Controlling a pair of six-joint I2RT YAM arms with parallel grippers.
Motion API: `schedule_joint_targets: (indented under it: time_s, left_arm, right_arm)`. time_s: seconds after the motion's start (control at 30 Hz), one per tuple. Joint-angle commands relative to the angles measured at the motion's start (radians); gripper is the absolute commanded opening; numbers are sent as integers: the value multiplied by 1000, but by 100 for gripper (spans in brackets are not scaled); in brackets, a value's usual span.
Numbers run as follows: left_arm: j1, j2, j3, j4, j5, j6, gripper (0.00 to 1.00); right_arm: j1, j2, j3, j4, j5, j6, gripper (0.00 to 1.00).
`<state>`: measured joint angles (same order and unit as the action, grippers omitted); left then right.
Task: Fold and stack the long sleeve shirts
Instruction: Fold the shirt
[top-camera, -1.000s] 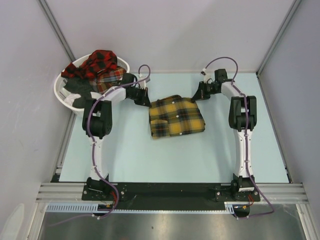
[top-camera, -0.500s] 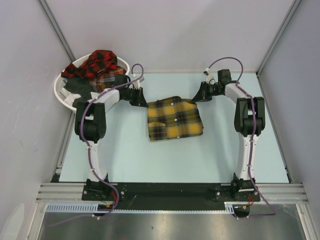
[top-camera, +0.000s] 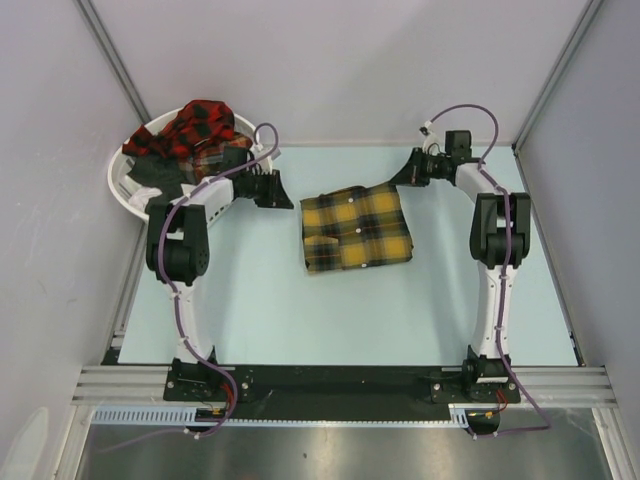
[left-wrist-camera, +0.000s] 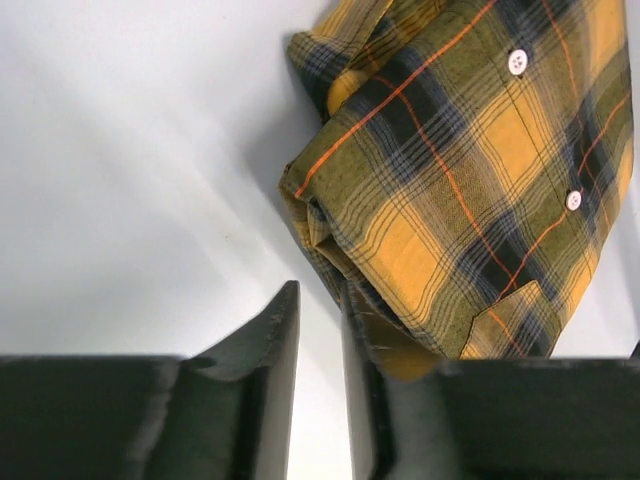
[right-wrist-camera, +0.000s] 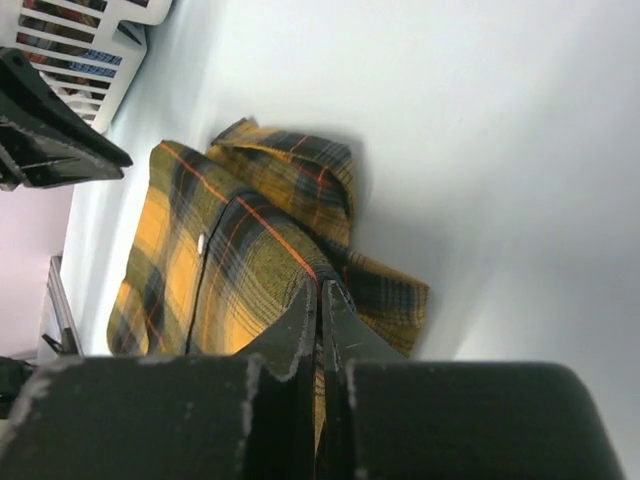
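The mustard-yellow plaid shirt (top-camera: 356, 228) lies folded in a rough rectangle mid-table. My right gripper (top-camera: 399, 182) is at its far right corner, shut on a fold of the cloth (right-wrist-camera: 265, 250), as the right wrist view (right-wrist-camera: 320, 286) shows. My left gripper (top-camera: 282, 194) hovers just left of the shirt's far left corner, its jaws a narrow gap apart and empty (left-wrist-camera: 320, 292), with the shirt's folded edge (left-wrist-camera: 440, 180) beside the right finger. Red-and-black plaid shirts (top-camera: 197, 126) are heaped in the basket.
A white laundry basket (top-camera: 122, 183) stands at the far left corner, next to the left arm; its slatted wall also shows in the right wrist view (right-wrist-camera: 85, 40). Grey walls and metal frame rails close in the table on three sides.
The left gripper let go of the shirt's left corner and drew back left. The right gripper pulled the shirt slightly right and toward the back, flattening the far edge.
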<state>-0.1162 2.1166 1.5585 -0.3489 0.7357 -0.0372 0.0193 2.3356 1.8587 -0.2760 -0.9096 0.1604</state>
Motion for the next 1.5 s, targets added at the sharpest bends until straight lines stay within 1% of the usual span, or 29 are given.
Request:
schedule_joint_targets:
  time_s: [0.0,0.03,0.1,0.13,0.17,0.2,0.23,0.27,0.3,0.37,0.47,0.5,0.53,0.6,0.63,0.67,0.7,0.73,0.8,0.83,0.9,0.93,0.97,1.03,1.07,1.17,1.33,1.37,1.47]
  left_arm:
    - [15,-64,-15,33,36,-23,34]
    - [19,-76,-26,33,39,-32,37]
    - [23,-108,-92,40,59,-68,40]
    - [21,-150,-125,63,88,-119,41]
    - [18,-179,-208,83,121,-150,41]
    - [15,-208,-256,146,135,-215,41]
    - [6,-258,-303,178,148,-246,41]
    - [-2,-274,-381,207,154,-272,40]
    - [-8,-283,-414,255,166,-318,40]
    - [-34,-282,-464,300,177,-351,38]
    - [-63,-235,-471,346,162,-386,35]
    - [-68,-225,-475,390,153,-418,35]
    - [-71,-216,-485,408,146,-437,35]
    - [-69,-193,-494,445,133,-487,32]
    - [-69,-191,-503,449,128,-498,31]
    - [-69,-191,-509,456,126,-506,29]
    - [-65,-199,-518,479,126,-523,29]
    - [-60,-207,-547,493,128,-535,29]
    - [-39,-248,-606,551,126,-575,29]
    - [-28,-262,-624,562,117,-582,31]
    - [-5,-306,-658,562,107,-587,34]
    - [3,-320,-684,551,88,-583,37]
    - [6,-329,-693,533,80,-578,38]
    - [7,-352,-712,519,61,-566,42]
    - [7,-359,-716,515,36,-566,43]
    - [9,-360,-727,505,13,-566,44]
    - [6,-369,-745,524,-28,-561,45]
    - [6,-375,-747,524,-36,-564,46]
    - [6,-383,-749,512,-56,-563,47]
  right_arm:
    - [14,67,95,-47,20,-56,1]
    - [10,74,100,-84,44,-62,15]
    - [-10,67,105,-112,93,-94,35]
    - [-12,44,108,-130,107,-105,42]
    - [-45,31,129,-141,120,-117,43]
    - [-51,16,148,-178,135,-148,43]
    - [-53,1,170,-199,141,-156,44]
    - [-55,-28,190,-221,141,-157,44]
    - [-50,-48,221,-264,141,-157,44]
    - [-32,-109,226,-305,146,-208,44]
    - [40,-191,189,-380,143,-254,41]
    - [91,-208,159,-408,146,-260,41]
    - [115,-226,139,-422,153,-277,41]
    - [178,-268,85,-457,196,-300,41]
    - [242,-281,65,-465,215,-312,41]
    - [272,-295,45,-465,241,-327,41]
    - [300,-326,16,-447,286,-328,41]
    - [356,-338,-33,-428,310,-323,41]
    - [411,-370,-76,-373,382,-297,42]
    - [459,-375,-101,-361,403,-289,43]
    - [505,-372,-110,-342,468,-260,43]
    - [525,-369,-110,-342,488,-253,44]
    - [568,-366,-113,-335,549,-245,44]
    - [606,-355,-115,-328,606,-226,43]
    - [638,-349,-115,-319,665,-223,42]
    - [682,-314,-89,-327,739,-205,42]
    - [729,-282,-53,-342,799,-203,42]
    - [737,-268,-44,-356,830,-202,48]
    - [775,-242,-10,-370,892,-190,48]
